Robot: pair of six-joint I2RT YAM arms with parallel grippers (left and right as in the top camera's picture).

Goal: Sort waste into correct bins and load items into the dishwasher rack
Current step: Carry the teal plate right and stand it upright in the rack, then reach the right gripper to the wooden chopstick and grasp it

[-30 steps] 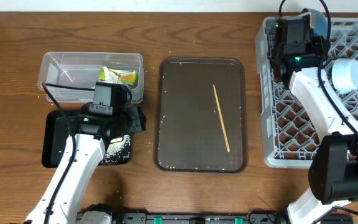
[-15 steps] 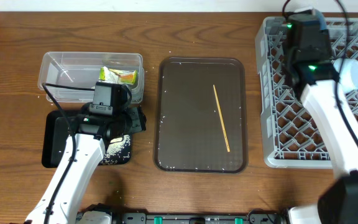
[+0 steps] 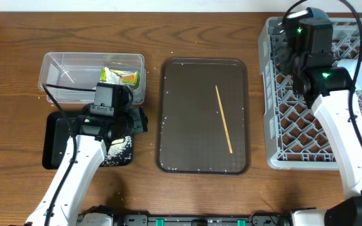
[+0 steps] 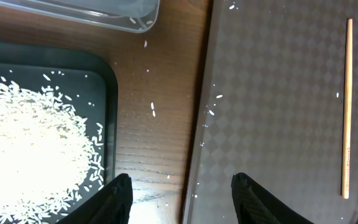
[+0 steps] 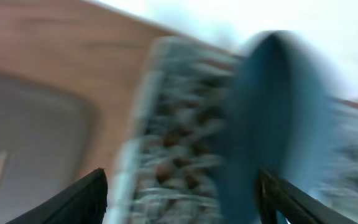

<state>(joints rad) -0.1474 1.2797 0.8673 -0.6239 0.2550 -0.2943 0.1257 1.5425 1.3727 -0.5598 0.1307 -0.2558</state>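
Observation:
The light-grey dishwasher rack [image 3: 294,125] fills the right side. My right gripper [image 3: 286,55] hovers over its far-left corner, open and empty. The blurred right wrist view shows the gripper [image 5: 182,199] with the dark-blue bowl [image 5: 272,112] standing on edge in the rack [image 5: 166,124] just ahead. A white bowl [image 3: 357,74] lies further right in the rack. The wooden stick [image 3: 224,119] lies on the brown tray [image 3: 181,144]. My left gripper [image 3: 138,121] [image 4: 182,202] is open and empty, between the black tray [image 4: 107,93] holding rice [image 4: 30,149] and the brown tray [image 4: 278,106].
The clear tub [image 3: 61,69] at far left holds the yellow-green wrapper [image 3: 121,76]. The black tray [image 3: 55,141] sits just in front of it, partly under my left arm. Loose grains dot the wood and the brown tray's rim. The stick [image 4: 347,106] lies right of my left fingers.
My right gripper has opened and its arm has swung over the rack's far-left corner, with fast motion blurring the wrist view. The left arm has not moved.

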